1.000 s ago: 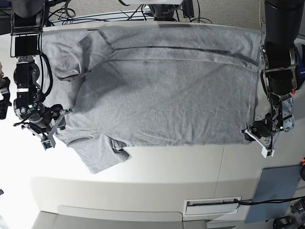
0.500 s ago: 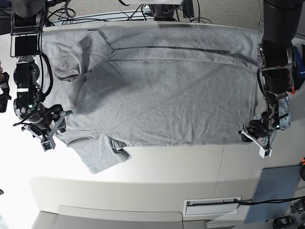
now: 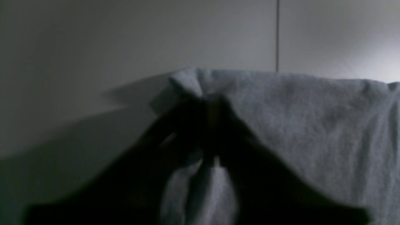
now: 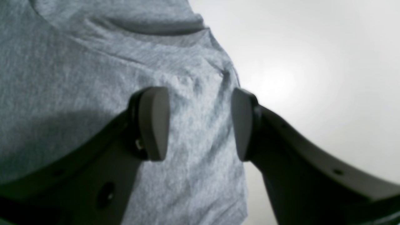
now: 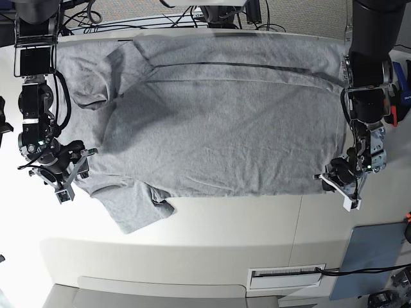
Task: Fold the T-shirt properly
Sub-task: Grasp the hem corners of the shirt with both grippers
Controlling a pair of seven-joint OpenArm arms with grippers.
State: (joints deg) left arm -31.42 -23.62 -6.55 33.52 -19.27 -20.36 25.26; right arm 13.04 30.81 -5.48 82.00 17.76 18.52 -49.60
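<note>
The left hand [image 3: 208,103] pinches the T-shirt [image 5: 218,122] hem corner while the right hand [image 4: 200,123] gapes over the collar-end edge, which it likely must grip next.

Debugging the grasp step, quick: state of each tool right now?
Left tool: closed, pinching the T-shirt at its corner.
Right tool: open, pads astride the T-shirt edge, holding nothing.

T-shirt [image 5: 218,115] spread flat on table [image 5: 225,237]; left tool [image 5: 335,180] at one hem corner, right tool [image 5: 72,174] at opposite end.
</note>
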